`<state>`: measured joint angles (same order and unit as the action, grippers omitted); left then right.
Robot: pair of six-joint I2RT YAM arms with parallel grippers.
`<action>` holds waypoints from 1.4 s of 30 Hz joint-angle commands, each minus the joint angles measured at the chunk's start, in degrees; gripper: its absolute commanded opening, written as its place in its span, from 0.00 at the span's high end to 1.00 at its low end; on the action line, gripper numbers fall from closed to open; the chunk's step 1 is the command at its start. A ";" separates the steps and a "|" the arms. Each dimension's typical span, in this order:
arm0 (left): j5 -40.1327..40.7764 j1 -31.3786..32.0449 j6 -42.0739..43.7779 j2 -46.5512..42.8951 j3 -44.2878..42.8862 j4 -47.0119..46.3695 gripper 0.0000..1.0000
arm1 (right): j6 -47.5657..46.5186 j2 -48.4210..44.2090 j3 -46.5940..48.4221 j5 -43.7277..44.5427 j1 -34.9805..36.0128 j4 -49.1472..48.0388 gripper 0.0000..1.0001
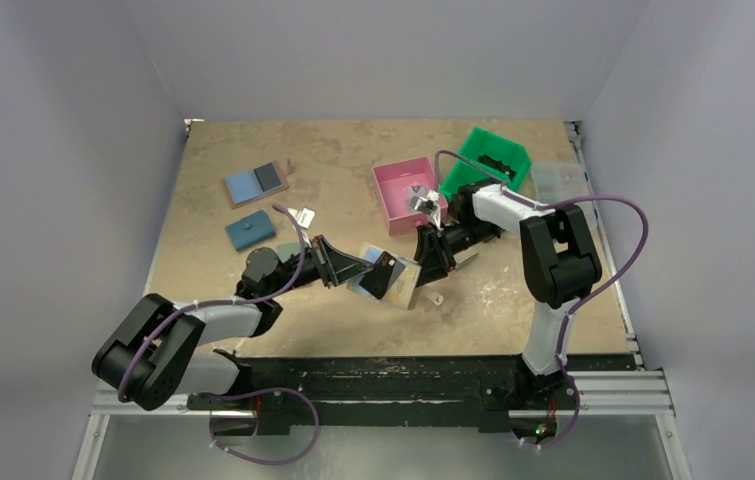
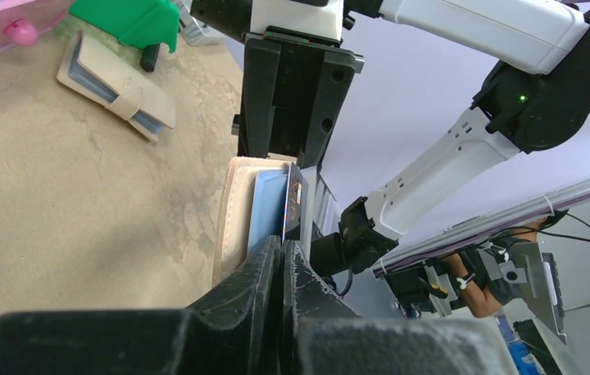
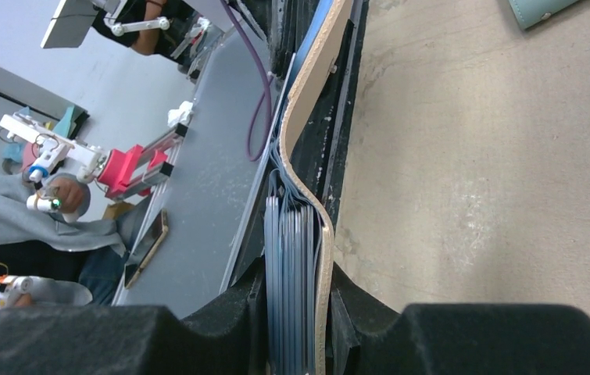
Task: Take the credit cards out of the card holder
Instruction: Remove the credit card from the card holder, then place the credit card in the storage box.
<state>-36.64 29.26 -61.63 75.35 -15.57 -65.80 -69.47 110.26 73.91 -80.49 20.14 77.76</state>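
The beige-tan card holder (image 1: 400, 283) hangs open between my two grippers above the table's middle, its pale blue and dark grey panels showing. My right gripper (image 1: 425, 260) is shut on one side of it. In the right wrist view the jaws (image 3: 299, 281) clamp the beige cover (image 3: 324, 258) and its stacked blue-grey pockets. My left gripper (image 1: 363, 268) is shut on a thin dark credit card (image 2: 295, 201). In the left wrist view it stands edge-on beside the pale blue panel (image 2: 268, 207), right at my gripper (image 2: 287, 244). A gold-yellow card shows in the holder's right half.
A second holder with blue and black panels (image 1: 256, 183) and a teal wallet (image 1: 250, 230) lie at the back left. A pink bin (image 1: 408, 190) and a green bin (image 1: 486, 165) stand behind the right arm. A tan folded wallet (image 2: 116, 82) lies near them.
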 commanded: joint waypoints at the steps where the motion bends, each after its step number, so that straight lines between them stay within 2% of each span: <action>1: -0.89 -1.47 1.86 -1.33 0.26 -0.49 1.00 | -0.86 -0.19 1.14 -1.30 0.06 0.82 1.00; 7: 0.47 -2.36 4.67 -3.82 1.07 5.90 1.00 | -0.56 2.38 1.39 -0.87 -0.01 0.50 1.00; 10: 0.26 -2.36 3.30 -2.23 2.76 2.62 1.00 | 2.02 3.96 1.08 -0.34 -0.01 -1.23 1.00; 14: -0.27 -2.38 0.19 2.03 4.67 -4.86 1.00 | 16.39 4.34 -1.44 2.68 -0.02 -14.58 1.00; 19: 0.12 -2.45 -0.46 6.14 5.20 -7.91 1.00 | 38.64 1.17 -7.38 10.28 -0.01 -35.53 1.00; 24: 0.02 -2.45 -1.46 11.35 5.34 -12.67 1.00 | 44.67 3.89 -8.48 15.73 -0.01 -40.00 0.99; 26: -0.23 -2.45 -2.37 13.75 5.53 -15.77 1.00 | 45.11 5.10 -8.24 17.16 -0.01 -39.78 0.91; 30: -0.68 -2.45 -5.40 18.11 6.22 -23.51 1.00 | 45.28 3.06 -7.51 20.01 -0.01 -39.80 0.57; 33: -0.94 -2.45 -6.92 20.04 6.48 -26.74 1.00 | 45.80 -1.34 -7.57 23.52 -0.10 -41.12 0.39; 36: -1.05 -2.45 -7.16 20.00 6.37 -27.13 1.00 | 46.29 -5.39 -8.00 28.91 -0.10 -42.78 0.31; 42: -0.80 -2.45 -6.00 18.42 5.90 -24.01 1.00 | 45.97 -13.04 -9.01 38.18 -0.20 -45.50 0.27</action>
<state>-37.08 27.11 -67.96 95.39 -9.45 -83.26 -23.53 102.43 65.21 -50.09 20.18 35.57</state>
